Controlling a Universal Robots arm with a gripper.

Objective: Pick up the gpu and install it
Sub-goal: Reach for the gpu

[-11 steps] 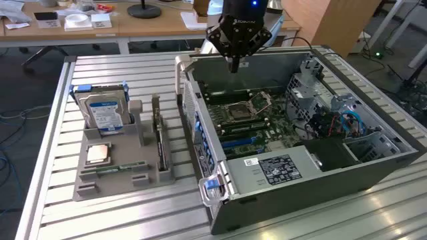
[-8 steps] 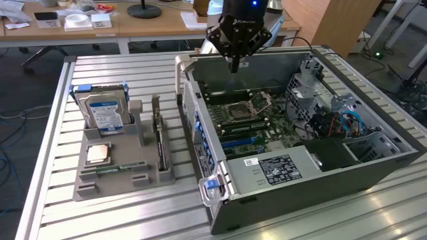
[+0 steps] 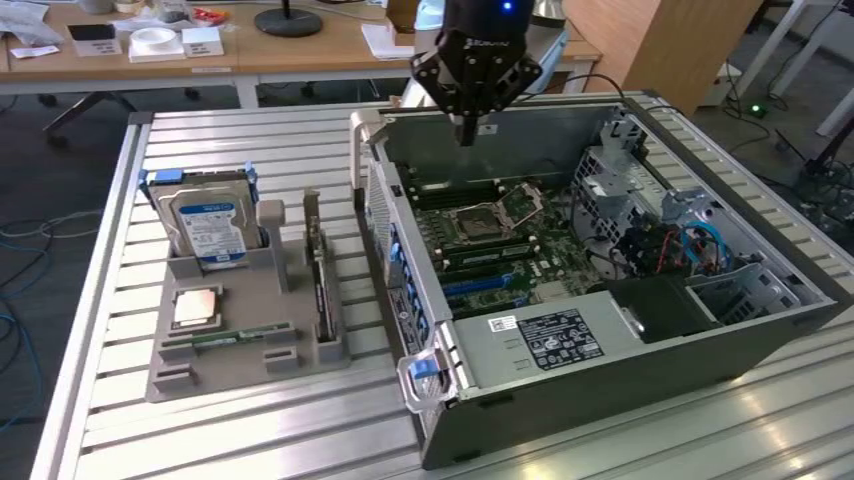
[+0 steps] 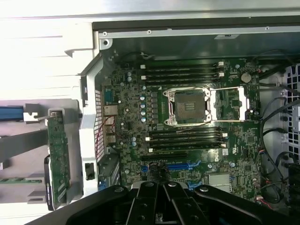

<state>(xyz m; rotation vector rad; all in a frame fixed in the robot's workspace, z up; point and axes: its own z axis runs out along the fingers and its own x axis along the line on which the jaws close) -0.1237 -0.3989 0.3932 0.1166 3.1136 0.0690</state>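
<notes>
The gripper (image 3: 466,128) hangs over the back edge of the open computer case (image 3: 694,345). Its fingers are pressed together and hold nothing. In the wrist view the gripper (image 4: 164,188) looks down on the green motherboard (image 4: 187,140) inside the case.

The gpu (image 3: 320,280) is not in the case. It stands on its thin edge in the gray holder (image 3: 227,372) on the metal table (image 3: 214,150), well apart from the gripper, toward the exterior view's left. The hard drive (image 3: 207,225) stands in the same holder. In the wrist view the gpu (image 4: 59,154) sits just outside the case wall.
</notes>
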